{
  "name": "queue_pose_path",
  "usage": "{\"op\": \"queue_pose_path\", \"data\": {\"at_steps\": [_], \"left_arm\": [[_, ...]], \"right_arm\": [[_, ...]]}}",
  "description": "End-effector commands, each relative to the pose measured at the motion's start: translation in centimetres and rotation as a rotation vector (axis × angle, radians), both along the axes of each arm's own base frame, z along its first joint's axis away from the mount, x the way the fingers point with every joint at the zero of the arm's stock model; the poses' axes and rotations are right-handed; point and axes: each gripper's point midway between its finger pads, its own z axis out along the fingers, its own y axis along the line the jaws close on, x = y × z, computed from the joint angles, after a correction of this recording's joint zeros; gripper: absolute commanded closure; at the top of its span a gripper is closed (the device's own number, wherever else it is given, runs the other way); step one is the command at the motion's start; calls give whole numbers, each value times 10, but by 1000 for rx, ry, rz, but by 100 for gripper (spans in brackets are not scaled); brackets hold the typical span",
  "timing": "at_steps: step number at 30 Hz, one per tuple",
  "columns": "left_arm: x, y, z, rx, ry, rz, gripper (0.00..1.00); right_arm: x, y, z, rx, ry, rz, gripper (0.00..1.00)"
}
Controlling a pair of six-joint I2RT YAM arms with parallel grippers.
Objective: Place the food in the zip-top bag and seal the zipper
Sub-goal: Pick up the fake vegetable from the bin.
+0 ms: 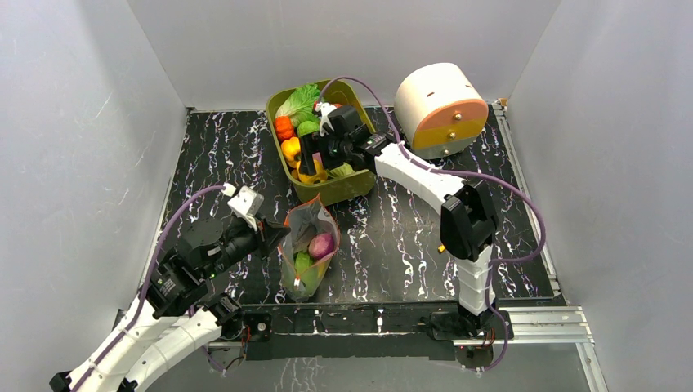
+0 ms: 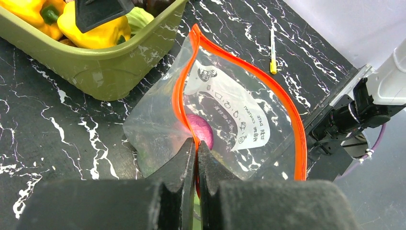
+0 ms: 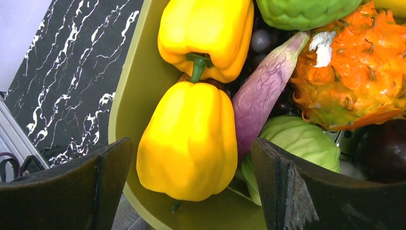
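The zip-top bag lies in front of the tub, mouth spread open, with a purple onion and a green piece inside. My left gripper is shut on the left side of the red-orange zipper. The rest of the food fills the olive-green tub. My right gripper hangs open inside the tub, its fingers on either side of a yellow pepper without touching it. A second yellow pepper lies just beyond.
In the tub there are also a purple pointed vegetable, a spiky orange fruit and a green cabbage. A white and orange drum stands at the back right. A small yellow stick lies on the table past the bag.
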Motion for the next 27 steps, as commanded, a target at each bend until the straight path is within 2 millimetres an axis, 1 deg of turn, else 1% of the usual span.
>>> {"op": "queue_pose_path", "data": {"at_steps": [1,6,12,16,23,25,27], "left_arm": [[0,-1,13,-34,-40,-3,100],[-1,-1,11,-32,-37,-7,100],[-2,0,13,-41,-38,-3,100],[-3,0,14,-46,-36,-3,100],[-3,1,15,-52,-38,0,100],[-3,2,16,-51,-37,2,100],[-3,2,16,-49,-38,3,100]], "right_arm": [[8,11,17,27,-45,27,8],[7,15,9,26,-23,42,8],[10,13,4,8,-25,27,9],[9,16,1,11,-14,44,6],[7,18,-5,5,7,57,5],[7,18,-4,3,5,57,6],[7,17,0,7,-4,55,11]]}}
